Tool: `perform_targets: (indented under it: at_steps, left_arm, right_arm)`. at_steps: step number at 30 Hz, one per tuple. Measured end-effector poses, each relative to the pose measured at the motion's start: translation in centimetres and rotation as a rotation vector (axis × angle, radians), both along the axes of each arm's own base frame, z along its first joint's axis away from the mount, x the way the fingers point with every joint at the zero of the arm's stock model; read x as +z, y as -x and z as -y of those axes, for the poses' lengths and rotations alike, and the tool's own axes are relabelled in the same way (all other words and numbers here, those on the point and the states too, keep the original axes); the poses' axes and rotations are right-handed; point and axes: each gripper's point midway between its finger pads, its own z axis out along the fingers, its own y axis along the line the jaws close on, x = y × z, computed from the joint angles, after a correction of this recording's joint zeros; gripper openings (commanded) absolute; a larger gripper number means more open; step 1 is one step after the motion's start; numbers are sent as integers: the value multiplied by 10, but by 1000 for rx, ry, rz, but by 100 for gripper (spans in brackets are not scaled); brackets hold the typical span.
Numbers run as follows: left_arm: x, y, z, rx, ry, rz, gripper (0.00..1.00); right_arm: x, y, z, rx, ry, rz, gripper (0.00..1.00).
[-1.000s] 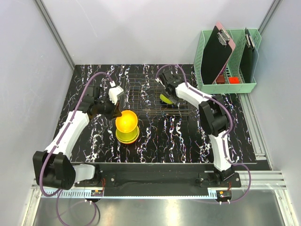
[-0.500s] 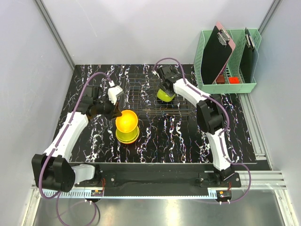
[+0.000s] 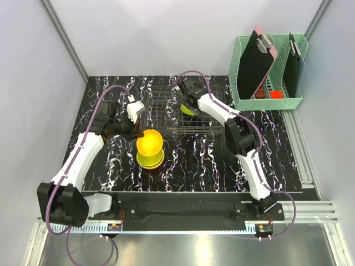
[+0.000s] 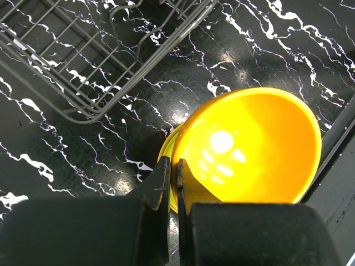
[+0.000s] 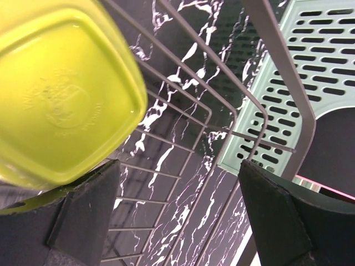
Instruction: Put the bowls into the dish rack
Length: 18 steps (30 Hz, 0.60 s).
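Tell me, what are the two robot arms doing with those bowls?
They are loading bowls into the wire dish rack. The left gripper is shut on the rim of the orange bowl, which sits over a yellow-green bowl on the table, outside the rack. The right gripper is open at the rack, and a lime green bowl is in the rack right beside it, not gripped.

This is a robotics lab test cell: bare pale wall panels [image 3: 33,83] held in aluminium struts [image 3: 61,36] box in a black marbled tabletop [image 3: 194,160]. A left arm [image 3: 83,155] and right arm [image 3: 258,166], trailing purple cables [image 3: 111,88], are bolted to a metal rail [image 3: 183,208] at its near edge. A mint-green basket [image 3: 266,102] of clipboards [image 3: 256,58] stands by its far right corner.
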Motion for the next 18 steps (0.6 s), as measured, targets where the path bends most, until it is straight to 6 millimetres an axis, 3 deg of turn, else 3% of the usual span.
perform_targets:
  at_steps: [11,15,18]
  left_arm:
    - [5,3,3,-16,21,6,0]
    - [10,6,5,-23,31,18,0]
    - [12,7,6,-30,38,21,0]
  right_arm:
    - [4,-10,2,-36,34,44,95]
    - [3,6,4,-12,17,-2,96]
    - [21,24,8,11,-12,-27,96]
